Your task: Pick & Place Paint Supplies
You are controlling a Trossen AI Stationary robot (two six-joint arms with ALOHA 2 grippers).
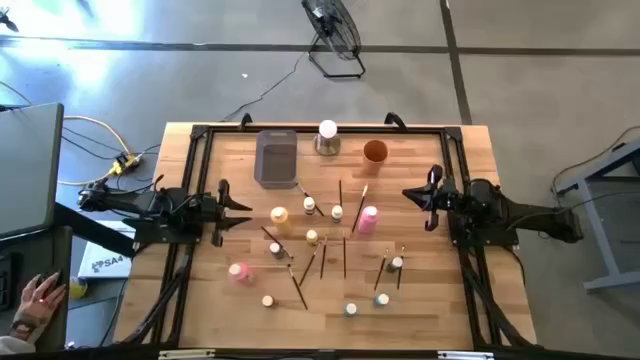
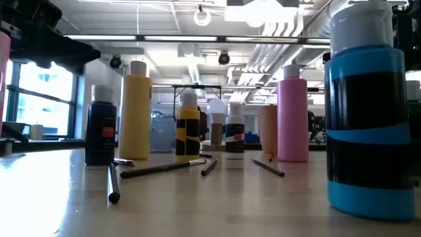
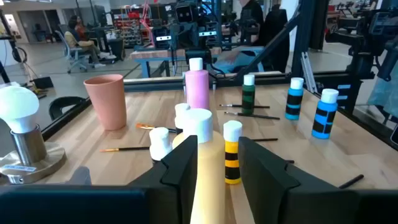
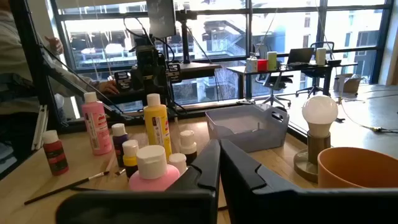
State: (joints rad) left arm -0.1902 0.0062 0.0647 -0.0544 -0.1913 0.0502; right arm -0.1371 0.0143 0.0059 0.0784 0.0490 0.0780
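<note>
Where my left gripper [image 3: 219, 155] stands: well above the table [image 1: 440, 300], with the yellow bottle [image 3: 209, 180] upright just ahead of my jaws.
Left jaws: partly open, just short of that bottle and not holding it.
Yellow bottle: apparently standing on the wood, not lifted as far as I can judge.
Just beyond the left jaws: a striped yellow-and-black small bottle [image 3: 232, 152] and a white-capped one [image 3: 159, 142], both close ahead.
Right gripper [image 4: 219, 163]: jaws pressed together, holding nothing, waiting on the far side of the spread.
Ahead of the right jaws: the pink bottle [image 1: 367, 218], near but not touched.
Between my two grippers: thin dark-handled paintbrushes [image 1: 343, 255] lying loose, and small bottles [image 1: 351, 309] scattered well apart.
Off to the side of the left jaws: a second pink bottle [image 1: 238, 271].
Farther out: the grey tray [image 1: 276, 160] and the orange cup [image 1: 375, 151], each with nothing visible inside.
Done: no supply looks placed yet.
Left: by my judgement, nearly everything; the yellow bottle appears to be the first pick.
</note>
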